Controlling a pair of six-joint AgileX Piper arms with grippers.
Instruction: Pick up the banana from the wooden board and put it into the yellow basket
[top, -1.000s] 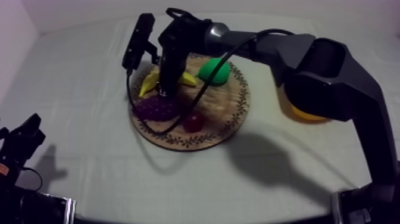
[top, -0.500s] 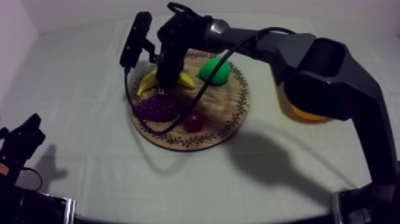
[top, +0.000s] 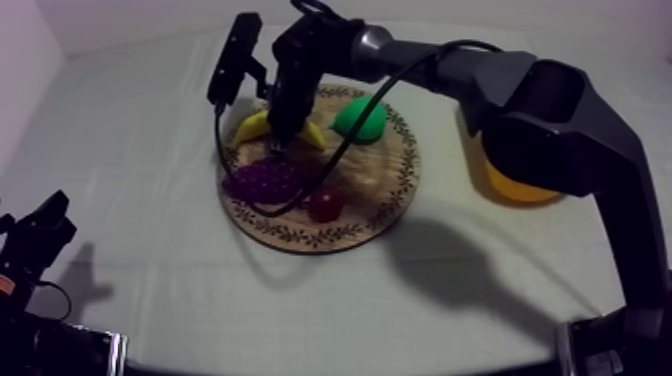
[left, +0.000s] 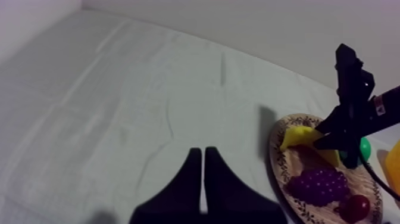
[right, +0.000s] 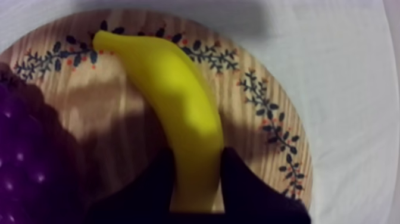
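Top view: my right end effector (top: 281, 135) is on the banana (top: 250, 127) at the board's (top: 385, 195) far-left rim, and the basket (top: 515, 188) sits right of the board. Left wrist view: my left end effector (left: 203, 156) has its fingers together over the worktop (left: 119, 107). Right wrist view: the fingers clamp the banana's middle, over the board.

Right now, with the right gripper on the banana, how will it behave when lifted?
Probably stiff: the banana shows no dent where the right gripper pinches it. Its smooth skin may slip. Much of its length sticks out past the grip, so it could pivot over the wooden board.
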